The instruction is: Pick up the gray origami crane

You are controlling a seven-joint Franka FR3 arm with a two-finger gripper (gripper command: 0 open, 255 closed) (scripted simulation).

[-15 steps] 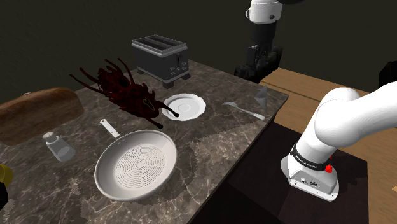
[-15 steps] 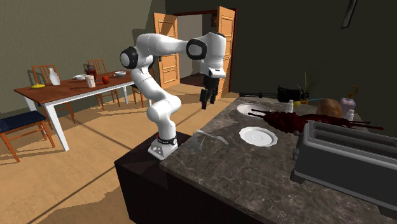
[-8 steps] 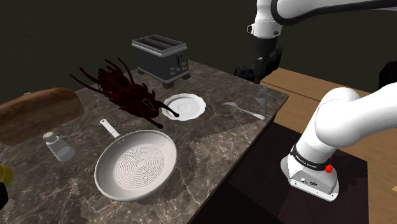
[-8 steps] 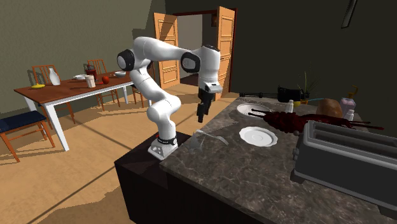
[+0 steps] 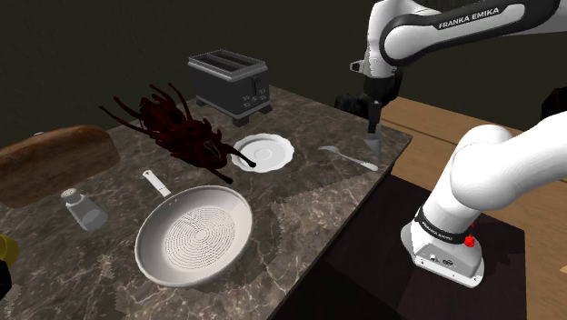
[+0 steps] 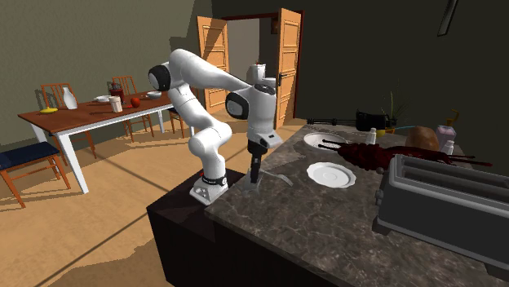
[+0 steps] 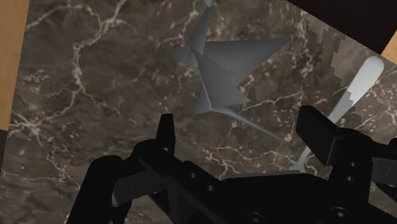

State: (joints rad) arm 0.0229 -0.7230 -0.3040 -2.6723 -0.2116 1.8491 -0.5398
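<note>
On the marble counter (image 5: 304, 214), starting at the shoulder view's left, lie a brown loaf (image 5: 54, 159), a shaker (image 5: 84, 211) and a white pan (image 5: 195, 235). Behind the pan is a dark red tangle (image 5: 182, 135), with a toaster (image 5: 229, 86) at the back edge. Next come a white plate (image 5: 263, 152) and a pale fork (image 5: 350, 158). The grey crane (image 5: 373, 142) sits by the counter's far corner, just beside the fork. The gripper (image 5: 373, 114) points down close above it. In the wrist view its fingers (image 7: 167, 133) are spread apart, released, and the crane (image 7: 222, 73) rests on the marble beyond them, untouched. The stand (image 5: 445, 245) sits at the right.
</note>
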